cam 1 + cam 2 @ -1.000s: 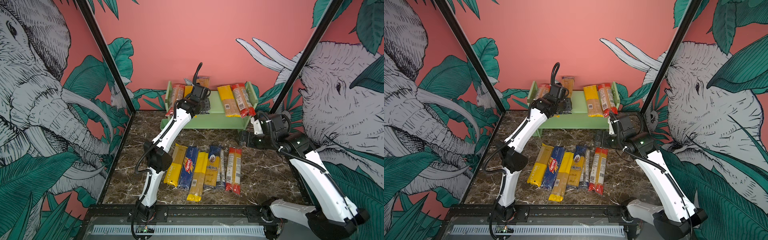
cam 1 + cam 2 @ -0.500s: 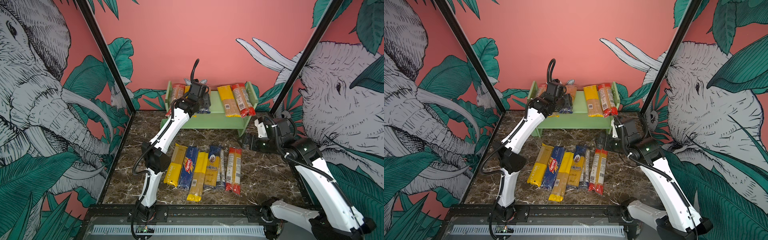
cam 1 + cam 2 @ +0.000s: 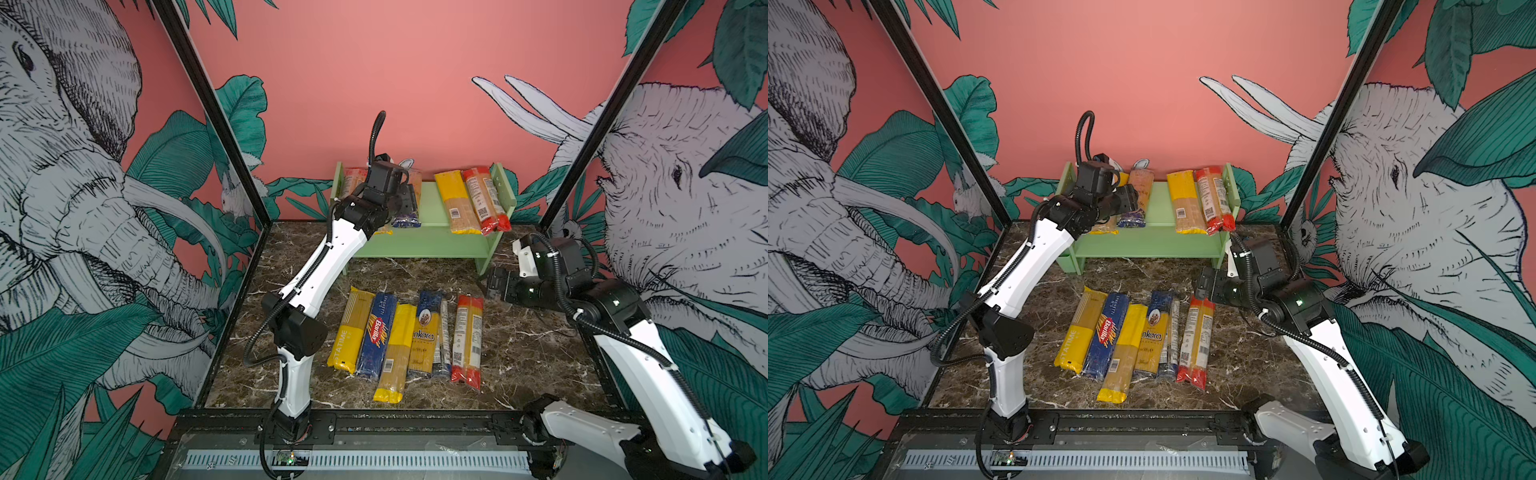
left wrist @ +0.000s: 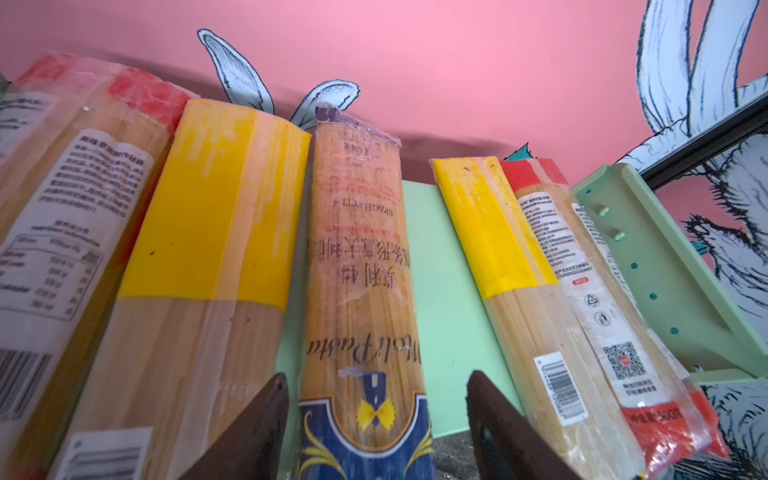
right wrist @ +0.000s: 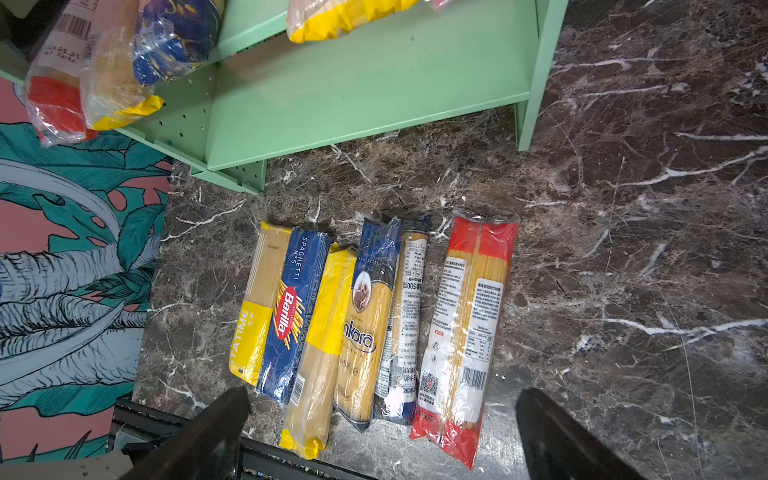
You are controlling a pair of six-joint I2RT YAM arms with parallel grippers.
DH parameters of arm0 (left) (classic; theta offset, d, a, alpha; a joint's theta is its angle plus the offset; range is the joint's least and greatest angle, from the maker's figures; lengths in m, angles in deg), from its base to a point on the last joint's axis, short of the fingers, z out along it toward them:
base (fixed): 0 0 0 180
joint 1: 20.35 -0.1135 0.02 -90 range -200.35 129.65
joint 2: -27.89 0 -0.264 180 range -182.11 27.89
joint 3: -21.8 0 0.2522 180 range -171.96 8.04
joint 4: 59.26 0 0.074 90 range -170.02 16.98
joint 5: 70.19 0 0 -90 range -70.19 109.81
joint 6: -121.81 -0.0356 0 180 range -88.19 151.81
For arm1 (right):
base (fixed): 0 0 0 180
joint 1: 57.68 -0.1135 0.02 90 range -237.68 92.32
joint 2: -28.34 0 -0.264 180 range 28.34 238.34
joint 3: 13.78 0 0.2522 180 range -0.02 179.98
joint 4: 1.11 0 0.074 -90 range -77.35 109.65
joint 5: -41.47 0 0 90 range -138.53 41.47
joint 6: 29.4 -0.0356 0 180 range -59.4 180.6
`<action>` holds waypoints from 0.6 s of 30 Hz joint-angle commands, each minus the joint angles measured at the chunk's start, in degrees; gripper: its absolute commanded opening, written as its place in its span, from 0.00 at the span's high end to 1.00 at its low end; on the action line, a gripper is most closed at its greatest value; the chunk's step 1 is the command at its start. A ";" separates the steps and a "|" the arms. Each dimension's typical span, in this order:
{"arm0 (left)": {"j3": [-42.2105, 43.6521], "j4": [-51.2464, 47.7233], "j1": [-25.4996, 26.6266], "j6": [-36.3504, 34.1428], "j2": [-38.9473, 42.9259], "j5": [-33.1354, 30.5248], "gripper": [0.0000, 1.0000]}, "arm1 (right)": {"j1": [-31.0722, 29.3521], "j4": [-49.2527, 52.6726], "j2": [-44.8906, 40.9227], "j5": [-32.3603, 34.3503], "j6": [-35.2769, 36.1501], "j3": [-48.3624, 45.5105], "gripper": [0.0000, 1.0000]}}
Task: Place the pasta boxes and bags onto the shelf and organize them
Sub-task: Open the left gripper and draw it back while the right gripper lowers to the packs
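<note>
Now | left claw (image 4: pixel 377 376) parted astride blue-ended packet (image 4: pixel 361 270) on shelf (image 4: pixel 449 291) | right claw (image 5: pixel 383 391) wide over floor packets (image 5: pixel 465 316)

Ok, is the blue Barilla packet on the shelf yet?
No, the Barilla packet lies flat on the marble table, apart from the shelf.

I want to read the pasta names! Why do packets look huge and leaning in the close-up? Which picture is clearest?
Left wrist view: the lens is very near, so the blue-ended packet looms and the neighbouring packets fan outward. Right wrist view: the Barilla packet reads sharply. Both top views: same names, smaller.
</note>
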 commanded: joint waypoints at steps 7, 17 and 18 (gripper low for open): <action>20.92 2.77 -0.02 -2.49 19.43 -4.28 0.30 | -4.50 0.42 -1.29 1.77 -4.28 -3.96 0.01; 43.72 0.29 0.06 -5.91 39.27 -10.60 0.27 | -20.49 -5.29 2.96 5.79 -14.08 -12.36 0.01; 45.28 -0.70 0.00 -6.04 40.97 -11.17 0.26 | -22.22 -5.73 3.90 6.28 -14.98 -12.63 0.01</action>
